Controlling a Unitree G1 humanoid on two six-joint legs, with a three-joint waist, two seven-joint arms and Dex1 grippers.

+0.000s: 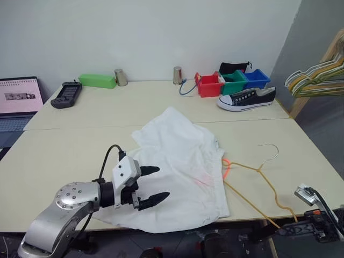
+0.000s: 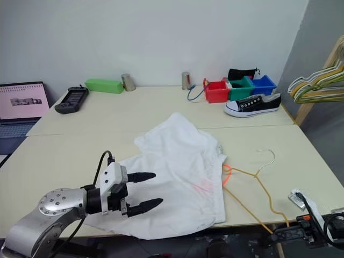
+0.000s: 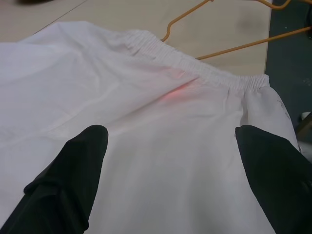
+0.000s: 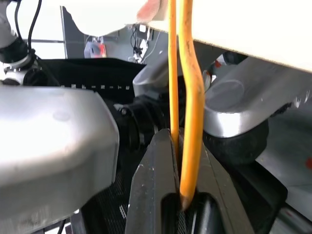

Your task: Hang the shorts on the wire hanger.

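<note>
The shorts (image 1: pixel 180 169) lie spread flat on the near counter (image 1: pixel 64 156), waistband toward 3 o'clock with the orange drawstring (image 1: pixel 226 167) protruding. The wire hanger (image 1: pixel 260 180) lies with its far end tucked into their waistband at 3 o'clock, its lower end past the counter edge. The left hand (image 1: pixel 153 185) hovers over the shorts' 8 o'clock area, fingers spread wide, holding nothing. The right hand (image 4: pixel 187 170), at 4 o'clock below the counter edge, is clamped on the wire hanger.
</note>
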